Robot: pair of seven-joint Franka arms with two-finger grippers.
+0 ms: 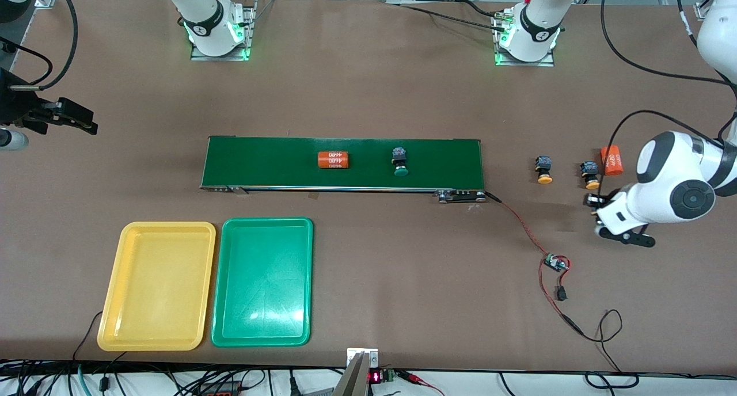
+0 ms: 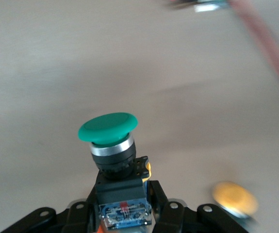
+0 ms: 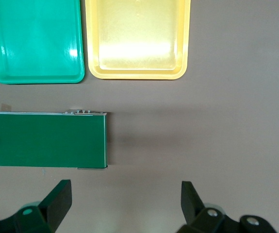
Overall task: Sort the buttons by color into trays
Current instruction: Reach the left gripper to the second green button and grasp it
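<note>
My left gripper (image 2: 122, 196) is shut on the black-and-blue body of a green-capped button (image 2: 108, 127) and holds it above the bare table. In the front view this gripper (image 1: 594, 202) is at the left arm's end of the table, close to two yellow-capped buttons (image 1: 543, 169) (image 1: 591, 174); one shows blurred in the left wrist view (image 2: 234, 199). Another green-capped button (image 1: 400, 161) lies on the conveyor belt (image 1: 345, 163). The yellow tray (image 1: 155, 286) and the green tray (image 1: 262, 281) lie side by side, both empty. My right gripper (image 3: 124, 200) is open and empty, waiting over the right arm's end of the table (image 1: 78, 120).
One orange cylinder (image 1: 334, 159) lies on the belt, another (image 1: 611, 160) beside the yellow-capped buttons. A red wire with a small circuit board (image 1: 555, 263) runs from the belt's end toward the table's front edge. The right wrist view shows both trays (image 3: 32, 39) (image 3: 137, 39) and the belt's end (image 3: 44, 141).
</note>
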